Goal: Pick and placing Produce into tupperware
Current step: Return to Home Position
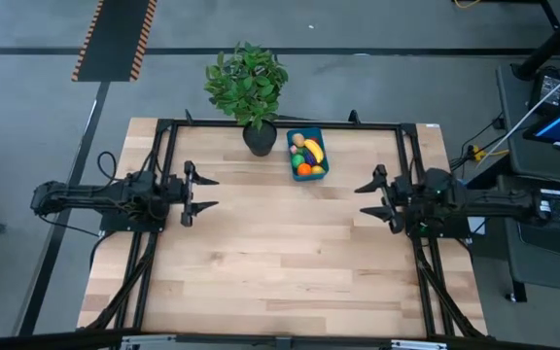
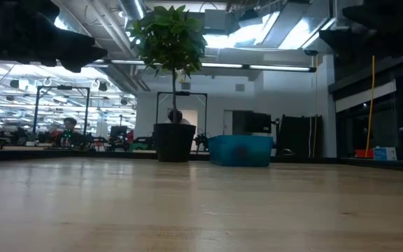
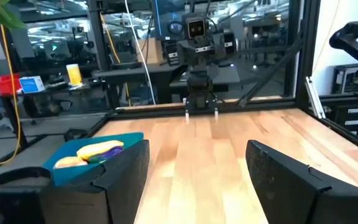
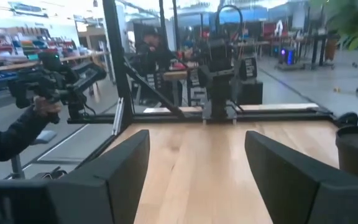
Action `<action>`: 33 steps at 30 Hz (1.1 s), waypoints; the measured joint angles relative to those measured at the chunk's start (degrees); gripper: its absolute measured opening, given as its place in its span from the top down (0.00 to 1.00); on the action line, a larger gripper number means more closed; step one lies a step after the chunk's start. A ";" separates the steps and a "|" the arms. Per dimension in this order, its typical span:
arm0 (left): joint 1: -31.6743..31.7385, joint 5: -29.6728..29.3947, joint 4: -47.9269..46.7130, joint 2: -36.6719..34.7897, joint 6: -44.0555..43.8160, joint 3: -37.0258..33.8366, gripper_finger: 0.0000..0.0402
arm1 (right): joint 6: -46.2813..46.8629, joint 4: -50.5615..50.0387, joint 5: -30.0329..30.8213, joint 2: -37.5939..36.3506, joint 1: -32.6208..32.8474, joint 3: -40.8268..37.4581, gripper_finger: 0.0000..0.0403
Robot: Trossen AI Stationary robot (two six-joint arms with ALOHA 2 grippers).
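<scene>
In the low view the blue tupperware (image 2: 241,150) shows only its side wall, so what lies inside is hidden there. In the left wrist view the tupperware is partly behind one dark finger (image 3: 114,180). Only a yellow banana (image 3: 98,149), one paler piece and a purple piece beside it peek over the rim. In the right wrist view the plant pot (image 4: 357,149) is cut off at the edge. A person's dark sleeve (image 4: 5,140) is cut off too, out past the table, and the hand holds a dark device that is hard to make out.

From above I count one wooden table (image 1: 280,272), one leafy plant (image 1: 246,80) in one dark pot, one tupperware and two grippers. The tupperware stands just beside the plant pot, on the pot's right-arm side.

The produce (image 1: 309,154) is all in the tupperware. I count seven pieces: the banana, a tan piece (image 1: 298,139), a small pink piece, a green piece (image 1: 298,158), a purple piece, an orange piece (image 1: 304,169) and a small yellow piece (image 1: 318,171). They are tiny and packed close, so I cannot tell if more lie under them.

The left gripper (image 1: 212,192) hangs well apart from the plant pot, on the side away from the tupperware. Its fingers are spread wide and hold nothing. The right gripper (image 1: 362,200) hangs past the tupperware from the pot, also well apart. Its fingers are spread wide too and are empty. The two grippers point at each other.
</scene>
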 joint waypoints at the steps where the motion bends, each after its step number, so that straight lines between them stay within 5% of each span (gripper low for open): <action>1: 0.00 0.00 -0.37 -0.20 0.00 0.00 0.35 | -0.02 -0.07 -0.01 -1.62 0.00 -1.01 0.34; 16: -0.02 -0.96 0.38 -1.73 -1.84 -2.60 0.35 | -1.34 1.21 -2.02 -10.57 3.04 -9.01 0.34; 33: -0.02 -6.95 -8.01 -1.70 1.51 -2.60 0.35 | -5.39 -10.87 11.64 -10.55 3.01 -9.01 0.34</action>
